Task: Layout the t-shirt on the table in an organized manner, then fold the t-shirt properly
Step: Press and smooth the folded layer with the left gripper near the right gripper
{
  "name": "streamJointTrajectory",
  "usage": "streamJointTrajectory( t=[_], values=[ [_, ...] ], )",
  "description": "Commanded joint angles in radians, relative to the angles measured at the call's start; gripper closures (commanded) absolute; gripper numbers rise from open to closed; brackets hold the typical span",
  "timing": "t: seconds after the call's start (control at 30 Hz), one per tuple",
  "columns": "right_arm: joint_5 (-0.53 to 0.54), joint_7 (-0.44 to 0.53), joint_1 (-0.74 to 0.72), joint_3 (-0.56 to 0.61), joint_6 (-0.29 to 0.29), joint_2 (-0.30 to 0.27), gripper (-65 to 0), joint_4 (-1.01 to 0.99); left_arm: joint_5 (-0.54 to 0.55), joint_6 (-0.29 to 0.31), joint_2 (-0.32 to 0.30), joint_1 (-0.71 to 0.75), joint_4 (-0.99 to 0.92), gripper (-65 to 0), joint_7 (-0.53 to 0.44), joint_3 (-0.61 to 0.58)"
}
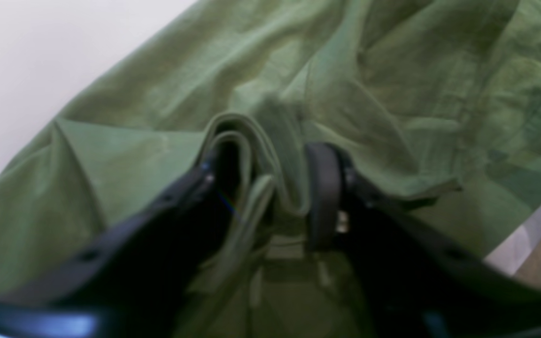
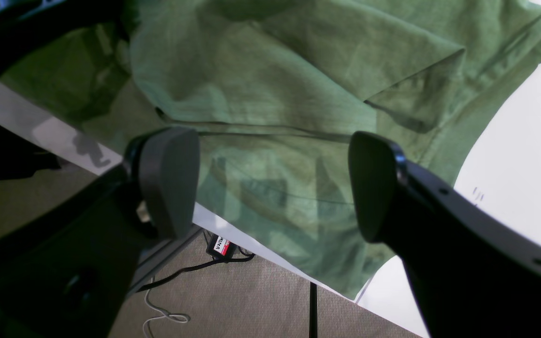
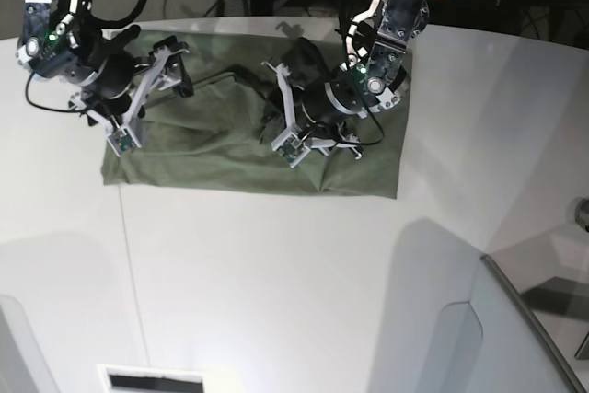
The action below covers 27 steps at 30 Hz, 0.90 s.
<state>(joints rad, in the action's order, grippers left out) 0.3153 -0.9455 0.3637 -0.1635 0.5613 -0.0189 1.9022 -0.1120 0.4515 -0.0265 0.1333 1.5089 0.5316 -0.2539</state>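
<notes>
The olive-green t-shirt (image 3: 230, 158) lies spread but rumpled at the far side of the white table (image 3: 276, 273). In the left wrist view my left gripper (image 1: 266, 173) stands over the t-shirt (image 1: 158, 94) with its jaws parted and a raised fold of cloth loose between them. It is near the shirt's middle in the base view (image 3: 281, 112). My right gripper (image 2: 275, 183) is wide open above the t-shirt (image 2: 275, 84), near the table's edge, holding nothing. In the base view it hovers over the shirt's left end (image 3: 152, 89).
Beyond the table's edge the floor shows cables and a small black box (image 2: 221, 246). A thin dark seam (image 3: 129, 255) runs across the tabletop. A grey angled panel (image 3: 534, 319) stands at the near right, and a white slot-like piece (image 3: 152, 379) sits at the front edge.
</notes>
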Motion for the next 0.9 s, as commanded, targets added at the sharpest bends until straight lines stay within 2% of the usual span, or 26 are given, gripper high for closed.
streamJointTrajectory(
  t=[0.0, 0.07, 0.27, 0.47, 0.6, 0.63, 0.67, 0.73, 0.77, 0.87],
  values=[
    [0.018, 0.015, -0.004, -0.001, 0.004, -0.003, -46.8, 0.013, 0.008, 0.002, 0.003, -0.014, 0.022, -30.4, -0.021, -0.014],
    [0.018, 0.015, -0.012, -0.001, 0.004, -0.003, -46.8, 0.013, 0.008, 0.002, 0.003, -0.014, 0.022, -32.6, -0.021, -0.037],
    [0.018, 0.015, -0.018, -0.001, 0.004, -0.003, -46.8, 0.013, 0.008, 0.002, 0.001, -0.005, 0.052, -31.4, -0.017, -0.104],
    [0.018, 0.015, -0.025, -0.001, 0.004, -0.003, -46.8, 0.009, 0.008, 0.002, 0.001, -0.002, 0.180, -31.4, 0.137, -0.169],
    [0.018, 0.015, -0.038, -0.001, 0.004, -0.003, -46.8, -0.008, 0.010, 0.002, -0.002, 0.001, 0.239, -31.1, 0.163, -0.195],
    [0.018, 0.015, -0.039, -0.001, 0.004, -0.003, -46.8, -0.013, 0.010, 0.002, -0.002, 0.012, 0.256, -29.5, 0.163, -0.181],
    [0.018, 0.015, -0.039, -0.001, 0.004, -0.003, -46.8, -0.016, 0.010, 0.002, -0.002, 0.019, 0.269, -25.0, 0.163, -0.144],
    [0.018, 0.015, -0.039, -0.001, 0.004, -0.003, -46.8, -0.019, 0.010, 0.002, -0.002, 0.029, 0.273, -10.4, 0.163, -0.038],
    [0.018, 0.015, -0.039, -0.001, 0.004, -0.003, -46.8, -0.020, 0.010, 0.002, -0.002, 0.027, 0.267, 0.0, 0.163, 0.023],
    [0.018, 0.015, -0.039, -0.001, 0.004, -0.003, -46.8, -0.020, 0.008, 0.002, -0.003, 0.015, 0.223, 0.0, 0.158, 0.212]
  ],
)
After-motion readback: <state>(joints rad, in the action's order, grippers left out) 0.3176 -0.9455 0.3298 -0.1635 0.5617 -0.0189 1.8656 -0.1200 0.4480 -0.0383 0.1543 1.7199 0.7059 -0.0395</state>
